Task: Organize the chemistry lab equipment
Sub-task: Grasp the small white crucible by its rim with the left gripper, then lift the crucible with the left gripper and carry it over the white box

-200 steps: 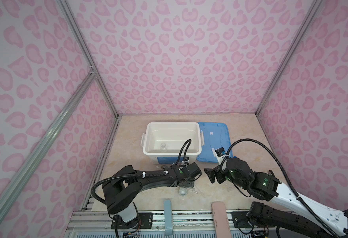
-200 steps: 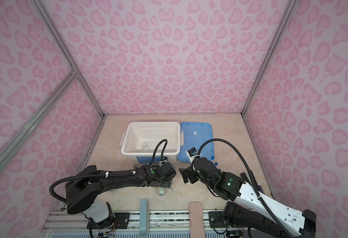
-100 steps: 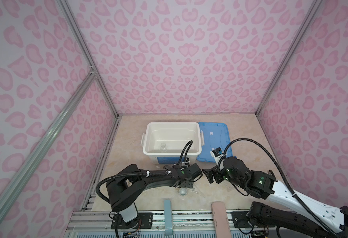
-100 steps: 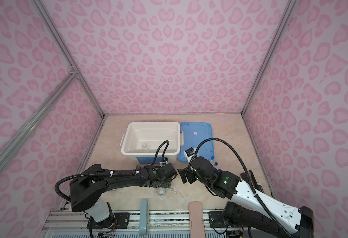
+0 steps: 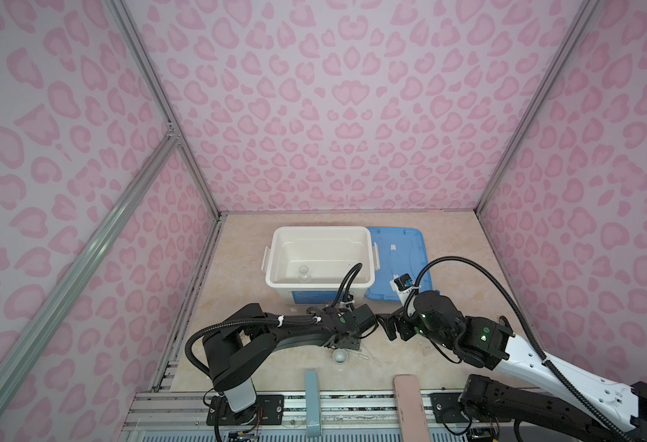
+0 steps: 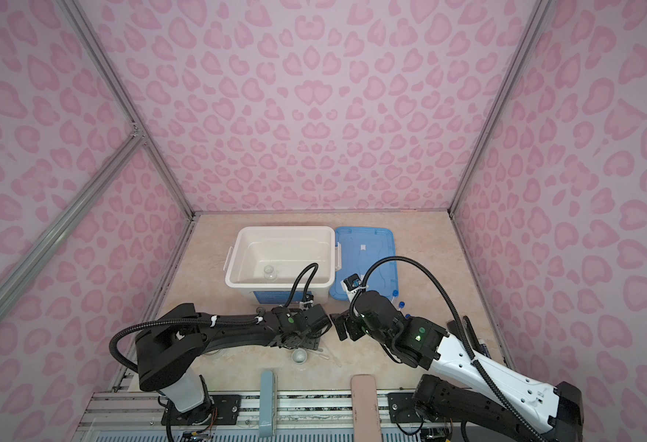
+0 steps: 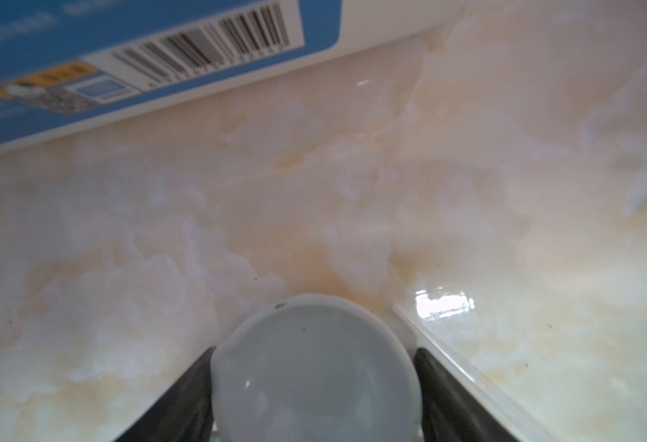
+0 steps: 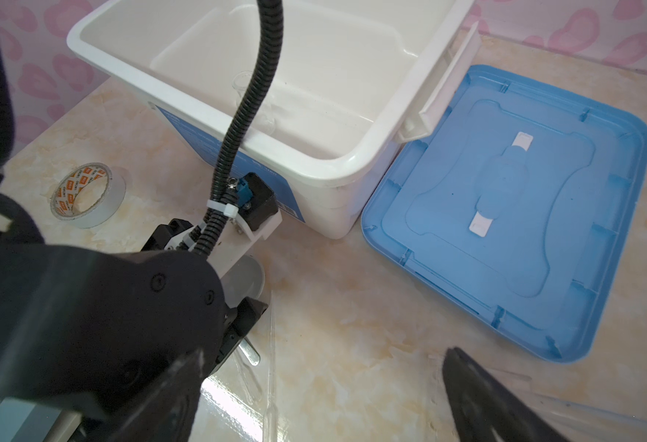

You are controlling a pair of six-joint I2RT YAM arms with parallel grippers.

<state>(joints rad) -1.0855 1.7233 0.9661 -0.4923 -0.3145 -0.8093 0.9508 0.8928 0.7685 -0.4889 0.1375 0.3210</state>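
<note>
Top views. Open white tub (image 5: 322, 230) mid-surface toward the far edge, blue lid (image 5: 402, 248) flat beside it on the right-edge side. Inside the tub only a tiny clear glass cup (image 5: 304, 273). Near the front edge, white round dish (image 5: 340, 356) at the left pincer (image 5: 343, 346), thin clear rods (image 6: 325, 355) just beside. Blue-capped tubes (image 6: 398, 300) loose near the lid's front corner. Right pincer (image 5: 389, 327) spread apart, empty.

Left wrist. Dish flanked by dark fingers (image 7: 184, 402), open around it: not yet clamped. Not lifted.

Right wrist. Rods, a metal end, likely tweezers (image 8: 250, 356), and tape roll (image 8: 88, 195) all out on the surface.

Judged early: one item stowed, the rest left. Second dish not found.
</note>
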